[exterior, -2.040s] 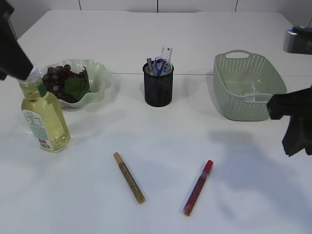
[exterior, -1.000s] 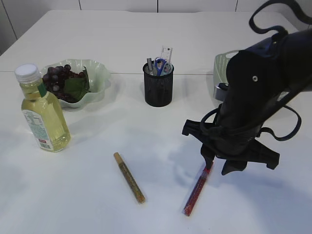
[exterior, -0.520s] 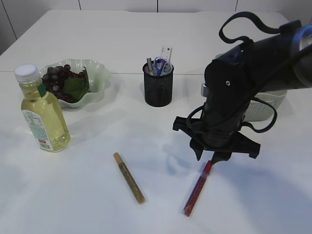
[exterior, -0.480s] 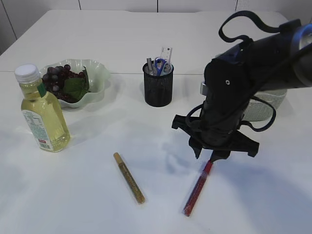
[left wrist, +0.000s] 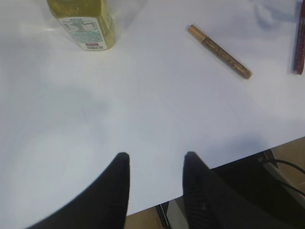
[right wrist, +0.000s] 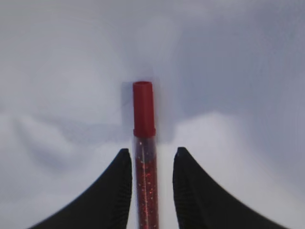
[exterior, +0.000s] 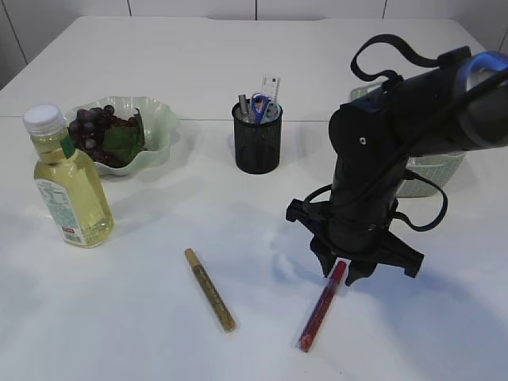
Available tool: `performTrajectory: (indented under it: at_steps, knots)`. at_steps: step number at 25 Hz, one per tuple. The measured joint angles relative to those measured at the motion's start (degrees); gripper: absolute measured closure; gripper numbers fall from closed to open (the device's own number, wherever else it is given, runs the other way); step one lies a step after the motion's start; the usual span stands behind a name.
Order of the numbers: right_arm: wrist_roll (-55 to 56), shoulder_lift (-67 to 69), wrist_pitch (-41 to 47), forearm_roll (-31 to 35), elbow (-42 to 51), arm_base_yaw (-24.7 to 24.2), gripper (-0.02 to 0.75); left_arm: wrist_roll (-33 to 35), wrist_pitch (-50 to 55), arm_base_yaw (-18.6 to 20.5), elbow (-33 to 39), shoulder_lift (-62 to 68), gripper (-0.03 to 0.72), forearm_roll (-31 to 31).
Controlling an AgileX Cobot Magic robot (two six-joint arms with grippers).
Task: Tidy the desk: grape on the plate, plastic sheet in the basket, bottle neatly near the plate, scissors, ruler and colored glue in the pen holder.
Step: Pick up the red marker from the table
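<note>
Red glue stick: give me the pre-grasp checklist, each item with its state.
1. Red glue stick lies between the right gripper fingers: ok.
2. Jaws open on both sides of it: ok.
3. Fingers low enough to close on it: ok.
4. Gold glue stick lies apart from the grasp: ok.
5. Pen holder upright, with room left inside: cannot tell.
6. Left gripper away from the work: ok.

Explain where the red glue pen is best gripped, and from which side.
Grip the red glue pen across its thin barrel just below the cap, coming straight down from above. It lies flat on the table, so only its sides are free. The right gripper already has its open jaws either side of it.
</note>
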Motion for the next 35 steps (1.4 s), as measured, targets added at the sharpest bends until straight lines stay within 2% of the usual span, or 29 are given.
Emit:
performTrajectory:
  at_steps: [22, 30, 35]
  knots:
    - [-1.7, 1.1, -3.5, 3.8, 0.0, -1.8, 0.483, 0.0, 0.0, 0.0, 0.0, 0.0, 0.409, 0.2]
    - [-7.1, 1.2, -3.0, 8.4, 0.0, -6.0, 0.434, 0.0, 0.0, 0.0, 0.0, 0.0, 0.409, 0.2]
    - [-9.8, 2.9, -0.7, 11.3, -0.1, -5.3, 0.433, 0.0, 0.0, 0.0, 0.0, 0.0, 0.409, 0.2]
